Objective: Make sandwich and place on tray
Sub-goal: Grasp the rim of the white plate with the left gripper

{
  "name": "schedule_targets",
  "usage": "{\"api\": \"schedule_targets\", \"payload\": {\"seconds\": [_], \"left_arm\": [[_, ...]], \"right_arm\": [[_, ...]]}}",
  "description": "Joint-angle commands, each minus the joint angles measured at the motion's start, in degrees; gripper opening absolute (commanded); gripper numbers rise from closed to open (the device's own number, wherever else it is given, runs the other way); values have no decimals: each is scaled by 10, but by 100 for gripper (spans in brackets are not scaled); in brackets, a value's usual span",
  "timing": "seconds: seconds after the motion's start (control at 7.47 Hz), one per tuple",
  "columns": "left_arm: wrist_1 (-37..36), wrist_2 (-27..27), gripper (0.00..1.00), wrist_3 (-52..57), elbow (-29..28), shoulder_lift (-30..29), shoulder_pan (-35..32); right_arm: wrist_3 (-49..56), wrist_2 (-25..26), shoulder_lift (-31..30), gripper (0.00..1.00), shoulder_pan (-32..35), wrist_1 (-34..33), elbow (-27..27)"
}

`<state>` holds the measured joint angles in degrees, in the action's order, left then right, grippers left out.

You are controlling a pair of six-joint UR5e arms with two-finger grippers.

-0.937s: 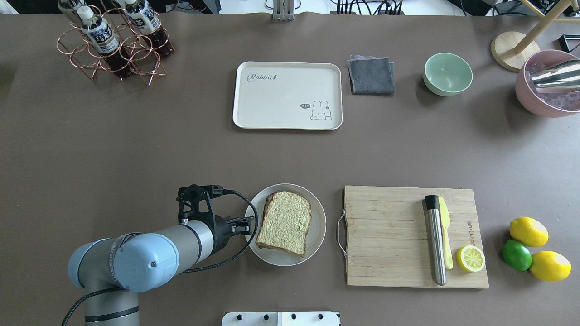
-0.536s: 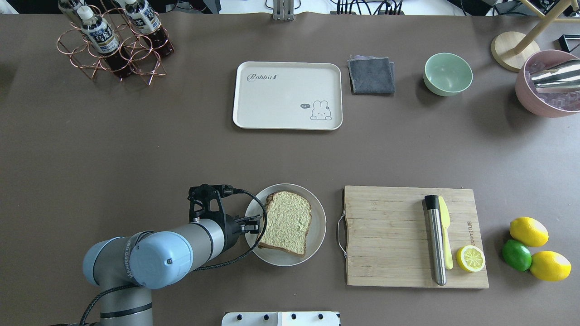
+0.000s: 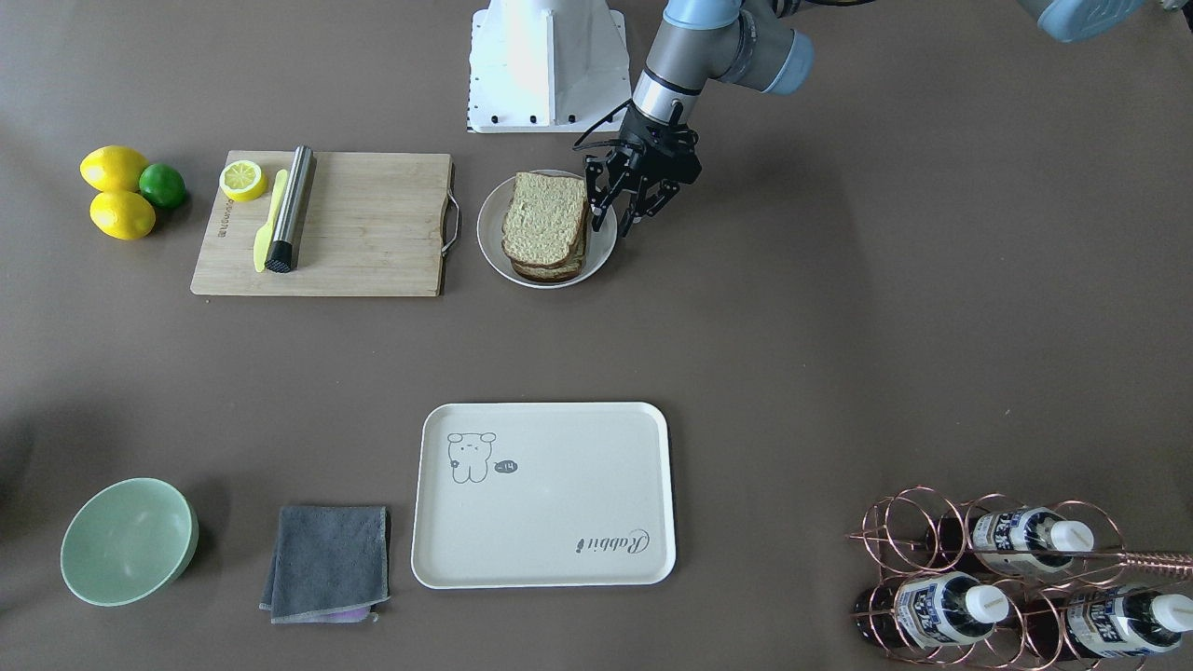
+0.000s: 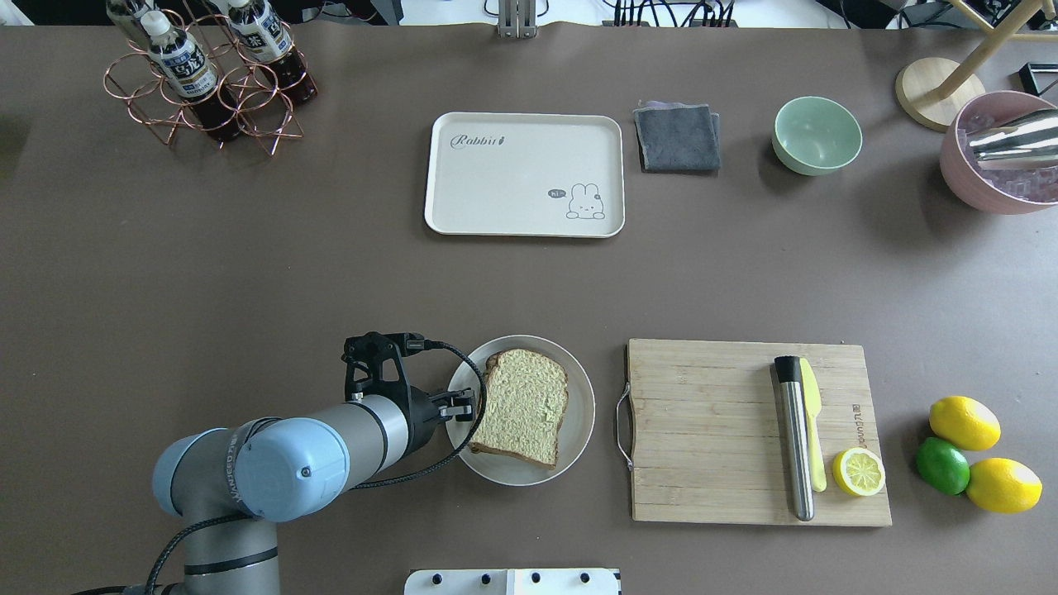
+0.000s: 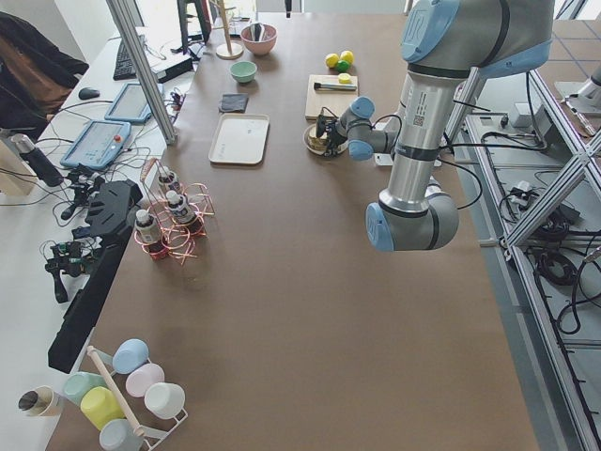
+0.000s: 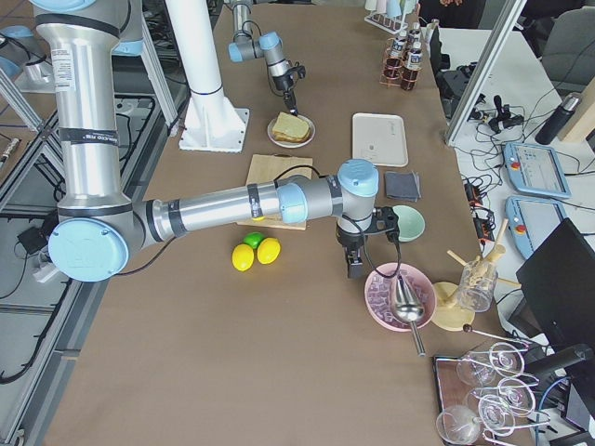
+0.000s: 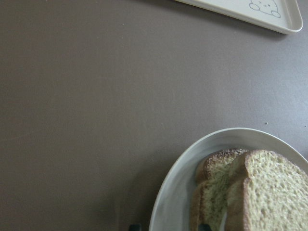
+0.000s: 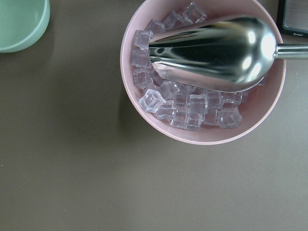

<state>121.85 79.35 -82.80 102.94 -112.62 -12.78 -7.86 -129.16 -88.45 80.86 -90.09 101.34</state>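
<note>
Brown-crusted, grainy sandwich sits on a round pale plate.

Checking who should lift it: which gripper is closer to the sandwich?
Left. The left gripper is at the plate rim, right beside the sandwich; the right gripper hangs far off by the pink ice bowl.
</note>
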Motion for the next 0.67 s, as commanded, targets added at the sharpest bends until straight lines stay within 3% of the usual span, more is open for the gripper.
{"api": "schedule_targets", "payload": {"seconds": [0.0, 0.54], "left_arm": [[3, 0, 45, 0, -9, 0, 0], [8, 0, 44, -1, -13, 1, 4]], "right_arm": [[-1, 0, 4, 99, 0, 0, -1], [-1, 0, 7, 99, 0, 0, 1]]}}
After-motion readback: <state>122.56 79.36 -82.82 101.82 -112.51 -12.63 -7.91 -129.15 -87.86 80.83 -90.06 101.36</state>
